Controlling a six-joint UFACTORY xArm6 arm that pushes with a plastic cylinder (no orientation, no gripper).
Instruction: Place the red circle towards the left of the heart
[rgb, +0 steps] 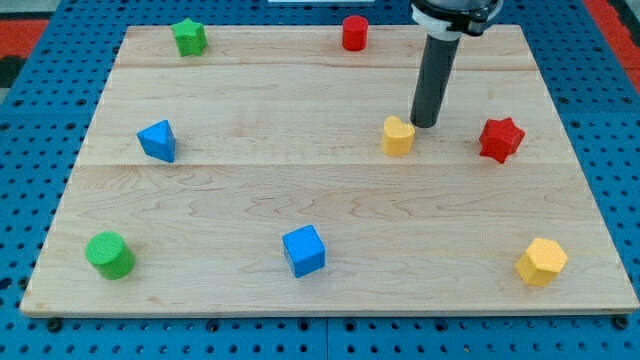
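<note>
Nearest edge, at the view's bottom: green cylinder (109, 254) at 8 o'clock of the wooden board (330, 200), blue cube (304, 250) at about 6 o'clock, yellow hexagon block (541, 262) at 4 o'clock near the bottom-right corner. All three well apart.

Middle band: blue triangular block (157, 141) at 9 o'clock. Yellow heart (398, 135) a bit right of centre. Red star (501, 139) at 3 o'clock of the heart, apart from it.

My tip (425, 124) is down on the board just beside the heart, at the heart's 1 o'clock, touching or nearly so, can't tell which. The rod has no jaws, so nothing is clasped; it holds no block.

Far edge, view's top: red circle (354, 33), a short upright cylinder, at 11 o'clock of the heart, well apart from it and from my tip, untouched. Green star (189, 37) near the top-left corner, 9 o'clock of the red circle.

Blue pegboard (40, 120) surrounds the board.
</note>
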